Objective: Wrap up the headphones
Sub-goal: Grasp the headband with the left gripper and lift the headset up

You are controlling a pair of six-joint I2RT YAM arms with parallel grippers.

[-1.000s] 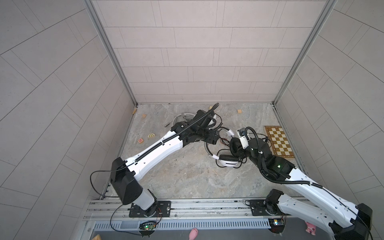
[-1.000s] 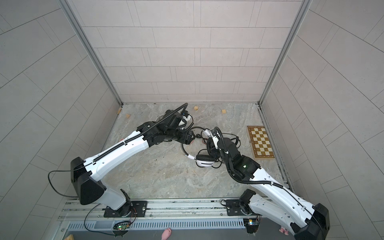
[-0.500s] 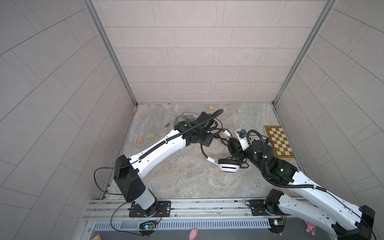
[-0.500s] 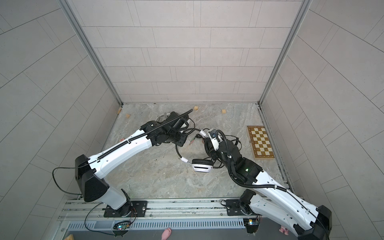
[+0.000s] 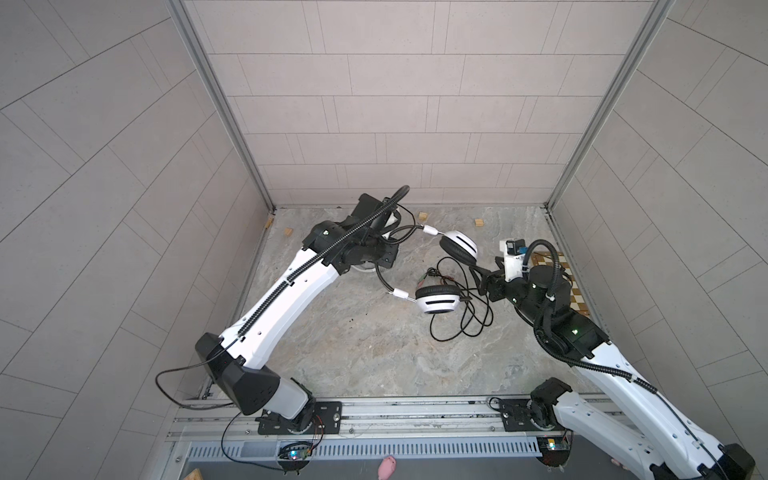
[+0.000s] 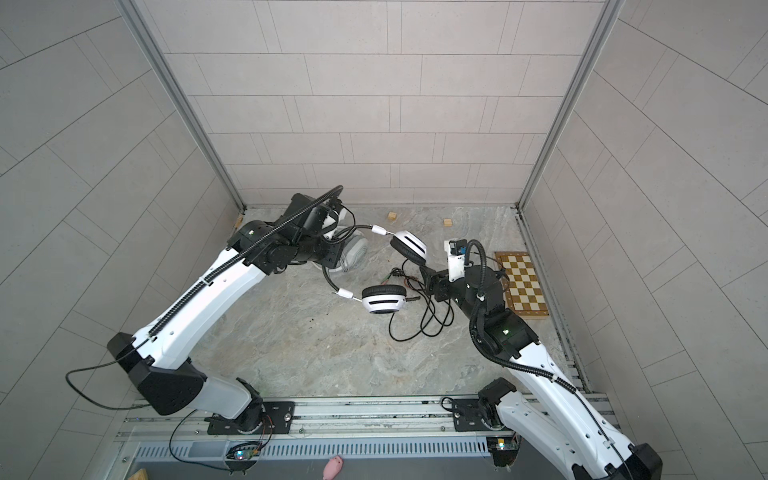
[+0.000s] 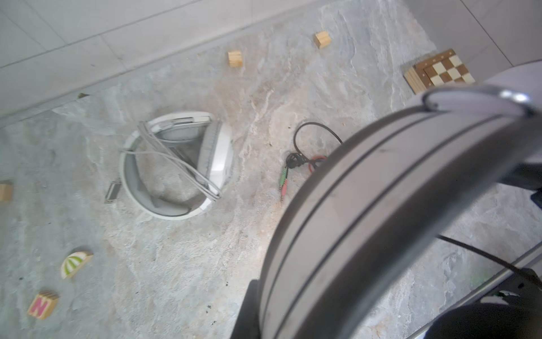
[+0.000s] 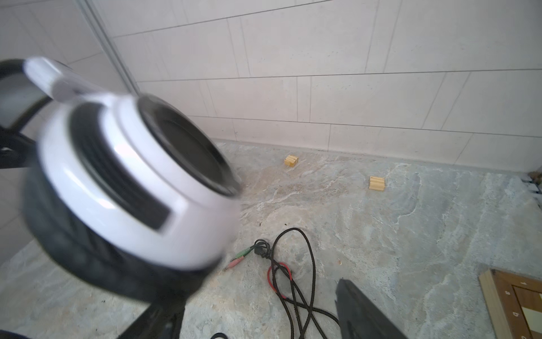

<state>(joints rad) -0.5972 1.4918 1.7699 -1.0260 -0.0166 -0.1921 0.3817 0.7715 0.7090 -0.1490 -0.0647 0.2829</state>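
Fingers first: the left fingers [image 5: 386, 255] are pressed together on the headband of the black-and-white headset [image 5: 437, 300], whose grey band fills the near part of the left wrist view. From that grip we see the thin headband wires arc out to two white cups in both top views; we cannot tell whether either rests on the tabletop [image 5: 353, 353]. The right fingers [image 8: 360, 308] stand wide apart, gripping nothing, with the farther cup blurred just beside them. Below them the black cable [image 5: 465, 324] lies in loose loops on the tabletop, its pink and green plugs [image 8: 238, 257] near. The white headset [image 7: 176, 164], grey cable across it, lies under the left arm, well apart from the right fingers. A chessboard [image 6: 521, 282] lies beside the right arm, and wooden blocks [image 5: 423, 215] sit by the back wall.
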